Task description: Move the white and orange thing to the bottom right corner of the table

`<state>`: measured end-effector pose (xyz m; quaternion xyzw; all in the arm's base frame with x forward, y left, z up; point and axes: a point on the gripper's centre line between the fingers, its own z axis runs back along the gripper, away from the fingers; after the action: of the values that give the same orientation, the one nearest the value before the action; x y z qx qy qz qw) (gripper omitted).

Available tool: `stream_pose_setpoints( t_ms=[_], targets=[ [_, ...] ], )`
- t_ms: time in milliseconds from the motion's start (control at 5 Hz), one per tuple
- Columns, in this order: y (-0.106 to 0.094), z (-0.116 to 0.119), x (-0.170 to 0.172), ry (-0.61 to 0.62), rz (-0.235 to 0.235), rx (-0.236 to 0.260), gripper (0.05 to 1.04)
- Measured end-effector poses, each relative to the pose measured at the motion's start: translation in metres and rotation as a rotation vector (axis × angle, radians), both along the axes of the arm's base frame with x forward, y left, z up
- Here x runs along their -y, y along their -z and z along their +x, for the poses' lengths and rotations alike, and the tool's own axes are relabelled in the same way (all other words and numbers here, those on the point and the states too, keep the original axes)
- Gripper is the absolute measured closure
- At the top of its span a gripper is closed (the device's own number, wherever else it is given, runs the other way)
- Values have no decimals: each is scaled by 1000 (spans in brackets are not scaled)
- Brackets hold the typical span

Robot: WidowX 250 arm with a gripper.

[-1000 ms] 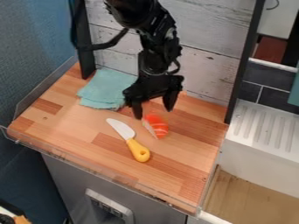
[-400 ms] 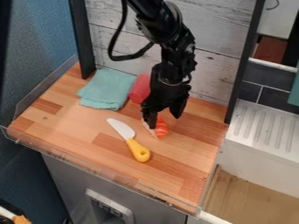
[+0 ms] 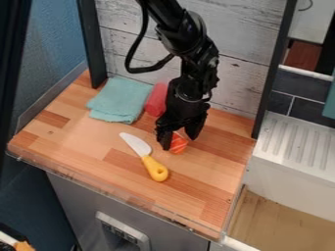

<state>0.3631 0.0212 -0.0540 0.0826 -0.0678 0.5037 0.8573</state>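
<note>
Since the earlier frames, the gripper [image 3: 179, 143] has come down closer around the white and orange thing [image 3: 178, 144], so a grasp seems near. Its fingers are spread, one on each side. The thing lies just to the right of the knife [image 3: 149, 159]; its long axis seems roughly along the knife's, but which end leads I cannot tell.
</note>
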Motion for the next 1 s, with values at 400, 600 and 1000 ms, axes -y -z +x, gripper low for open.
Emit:
stream_pose_setpoints(
  t_ms=[400,600,1000],
  targets=[
    [3,-5,-2,31,9,-25,137],
    [3,-5,-8,38,6,-30,424],
    [2,-5,-18,23,-15,-36,483]
  ],
)
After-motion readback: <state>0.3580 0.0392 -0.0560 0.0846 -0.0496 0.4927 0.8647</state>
